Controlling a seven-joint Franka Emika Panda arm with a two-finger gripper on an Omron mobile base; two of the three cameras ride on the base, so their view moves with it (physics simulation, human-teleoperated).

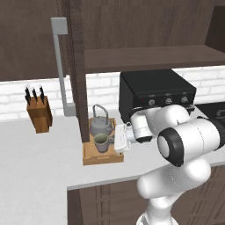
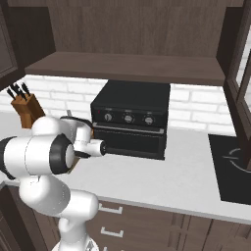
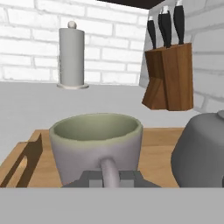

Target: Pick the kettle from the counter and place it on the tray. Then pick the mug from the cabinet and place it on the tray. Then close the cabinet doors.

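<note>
The grey metal kettle (image 1: 101, 124) (image 3: 202, 148) stands at the back of the wooden tray (image 1: 103, 158) (image 3: 158, 142) on the counter (image 1: 39, 171). The pale grey-green mug (image 1: 101, 142) (image 3: 96, 144) is upright on the tray's front half, just beside the kettle. My gripper (image 1: 116, 141) (image 3: 109, 177) reaches in from the right, level with the mug, and is shut on the mug's handle. Above, the cabinet (image 1: 149, 57) is open, its shelf bare. One of the cabinet doors (image 1: 78, 66) stands edge-on at the left, and another (image 2: 240, 73) shows at the far right.
A black toaster oven (image 1: 156, 93) (image 2: 130, 120) sits close to the right of the tray. A knife block (image 1: 38, 112) (image 3: 170, 78) and a paper towel roll (image 3: 71, 57) stand to the left. A dark cooktop (image 2: 235, 166) lies far right.
</note>
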